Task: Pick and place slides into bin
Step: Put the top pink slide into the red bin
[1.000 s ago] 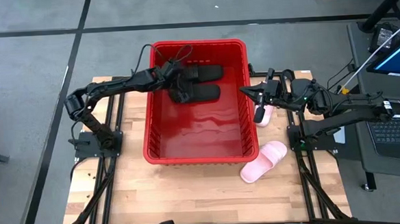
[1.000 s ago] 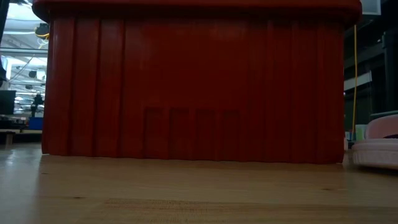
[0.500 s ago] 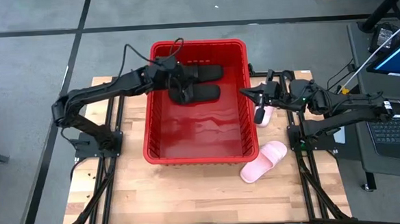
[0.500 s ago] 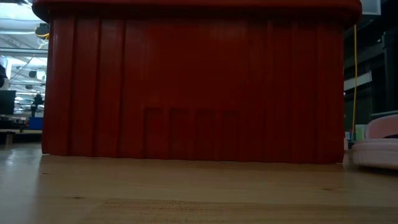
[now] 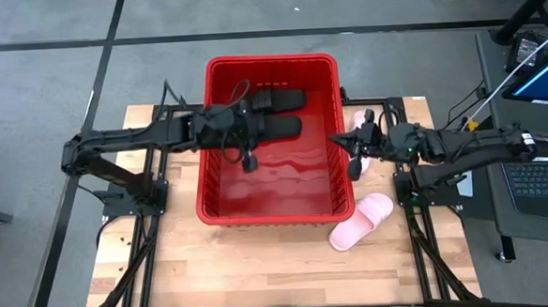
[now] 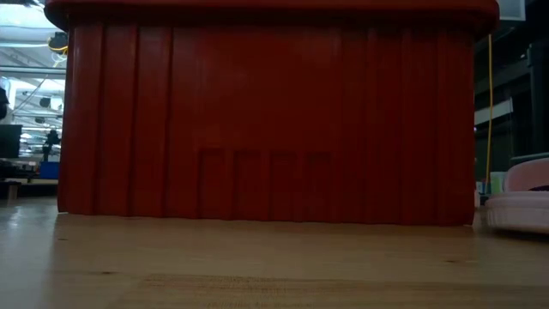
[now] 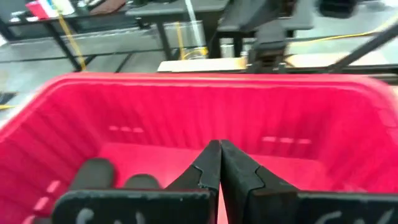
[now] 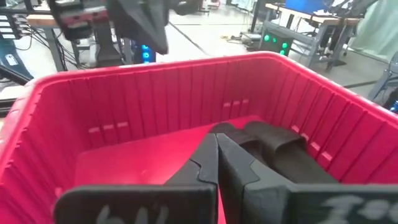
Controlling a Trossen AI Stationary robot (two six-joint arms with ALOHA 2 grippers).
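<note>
The red bin (image 5: 270,216) stands mid-table and fills the low view (image 6: 270,120). Two black slides (image 5: 279,101) (image 5: 282,127) lie side by side on its floor at the far end, also in the right wrist view (image 8: 283,148). My left gripper (image 5: 248,160) hangs shut and empty above the bin's left half. My right gripper (image 5: 334,139) is shut and empty at the bin's right rim. One pink slide (image 5: 356,120) lies on the table, mostly hidden under the right arm. Another pink slide (image 5: 362,220) rests by the bin's near right corner.
The bin's near half (image 5: 276,186) holds nothing. Bare wooden tabletop (image 5: 261,262) lies in front of the bin. Both arms' bases and black frame rails (image 5: 130,194) flank the bin. A laptop stand (image 5: 538,173) stands off the table's right edge.
My left gripper has drawn back from the black slides toward the table's near side, rising, and its fingers have shut empty. Both black slides stay on the bin's floor. My right gripper has dipped slightly at the bin's right rim.
</note>
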